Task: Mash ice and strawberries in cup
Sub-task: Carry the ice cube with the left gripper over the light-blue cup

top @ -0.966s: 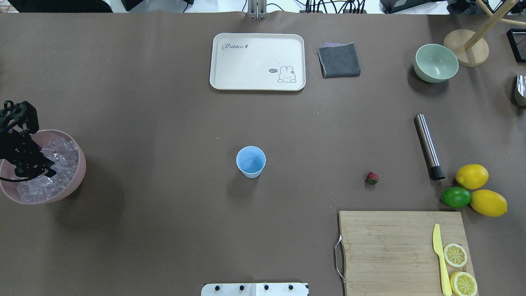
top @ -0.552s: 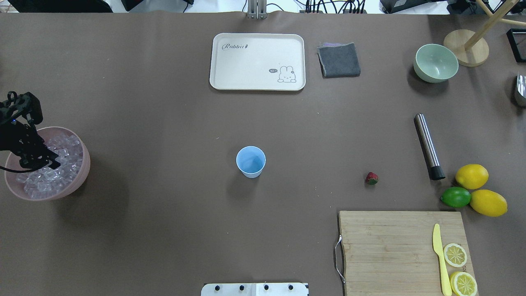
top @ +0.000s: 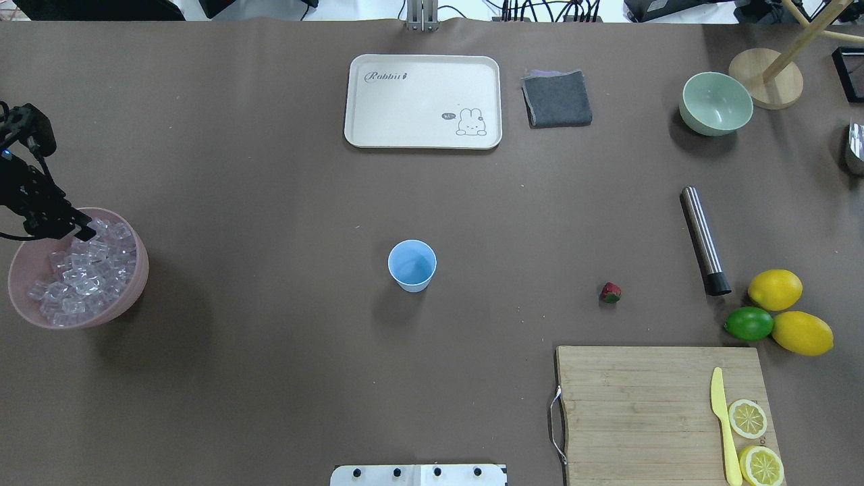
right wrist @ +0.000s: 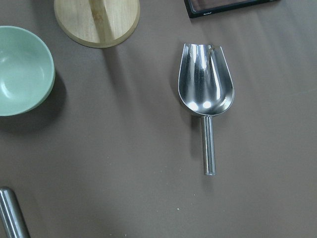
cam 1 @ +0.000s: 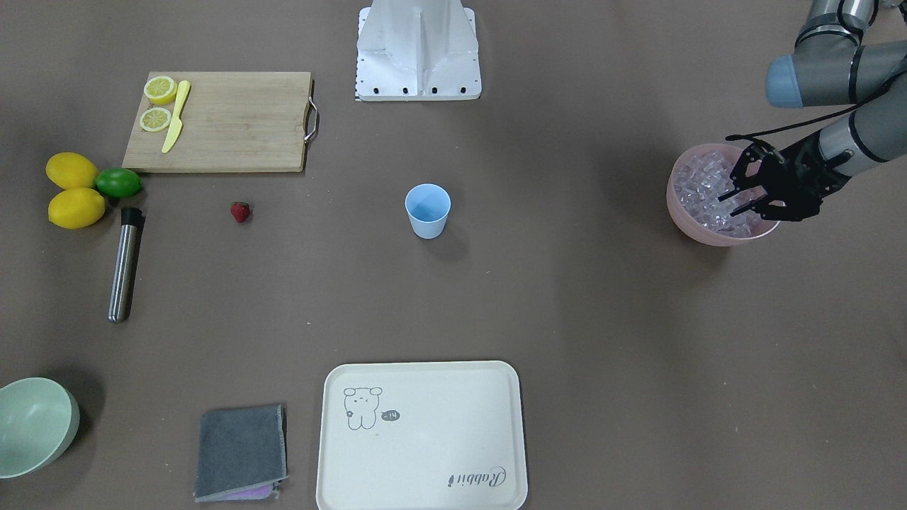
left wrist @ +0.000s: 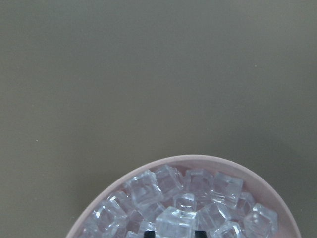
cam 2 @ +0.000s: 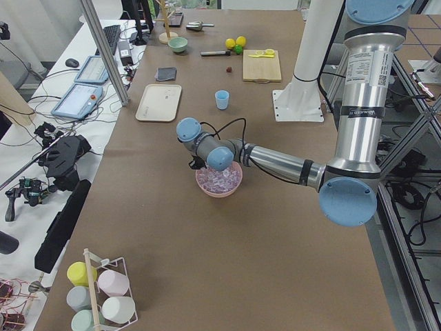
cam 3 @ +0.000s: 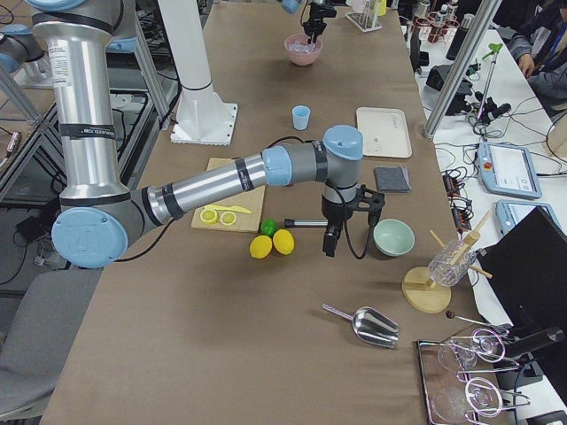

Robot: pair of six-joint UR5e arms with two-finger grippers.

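We judged the ice step in hand: the left gripper [cam 1: 728, 205], over the pink bowl [cam 1: 698, 234], seemed closed on one ice cube [left wrist: 176, 222], next to be carried to the blue cup [top: 412, 265] well apart; the right gripper [cam 3: 329, 246] was wide open

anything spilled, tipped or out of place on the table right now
Nothing stands out. The light-blue plastic cup stands upright and empty, the clear ice cubes sit inside the pink bowl with none spilled, and the small red strawberry lies whole on the brown table. The left gripper seems to grip one cube.
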